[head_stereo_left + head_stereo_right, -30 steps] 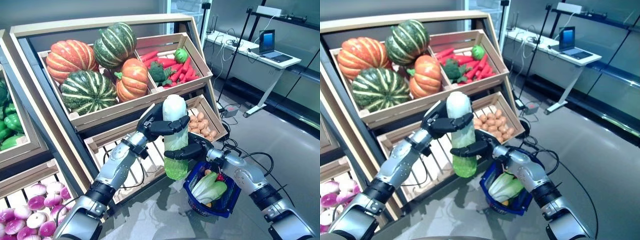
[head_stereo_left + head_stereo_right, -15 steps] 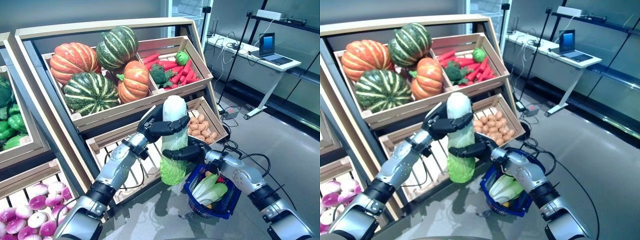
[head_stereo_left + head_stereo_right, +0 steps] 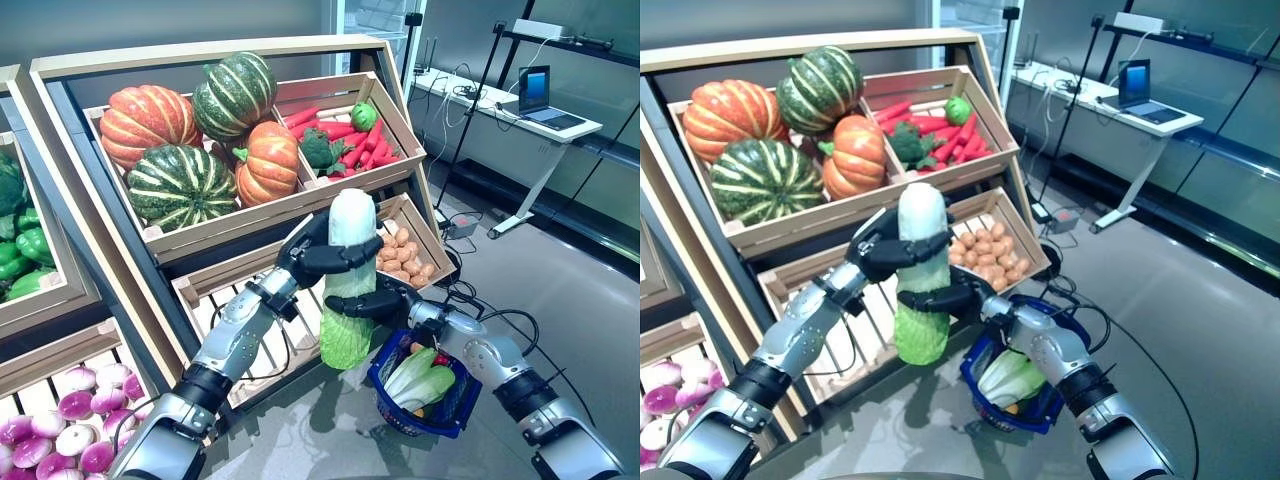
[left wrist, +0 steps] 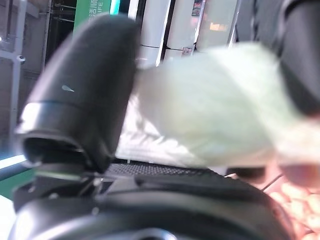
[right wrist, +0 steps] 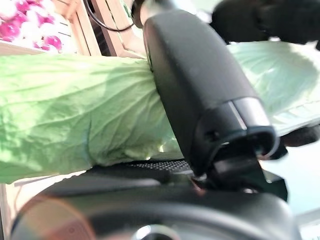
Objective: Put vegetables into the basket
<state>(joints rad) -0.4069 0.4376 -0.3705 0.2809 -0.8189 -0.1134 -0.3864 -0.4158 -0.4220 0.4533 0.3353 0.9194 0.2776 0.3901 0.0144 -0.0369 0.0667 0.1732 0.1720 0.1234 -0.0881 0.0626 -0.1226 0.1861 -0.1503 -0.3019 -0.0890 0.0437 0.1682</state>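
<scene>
A long napa cabbage (image 3: 347, 280), white at the top and leafy green below, hangs upright in front of the lower crate. My left hand (image 3: 318, 253) is curled round its white upper part (image 4: 210, 120). My right hand (image 3: 368, 304) grips its green middle (image 5: 75, 110) from the right. A blue basket (image 3: 440, 415) sits lower right of the cabbage, with another pale green cabbage (image 3: 420, 375) and small red and orange items inside.
Slanted wooden display crates hold pumpkins (image 3: 190, 125), red carrots with broccoli (image 3: 345, 135) and potatoes (image 3: 405, 250). Purple-white turnips (image 3: 60, 415) lie at lower left, green peppers (image 3: 15, 250) at far left. A desk with a laptop (image 3: 540, 95) stands at the right.
The cabbage has stayed nearly in place since a second ago, both hands still on it. The camera view has shifted slightly.
</scene>
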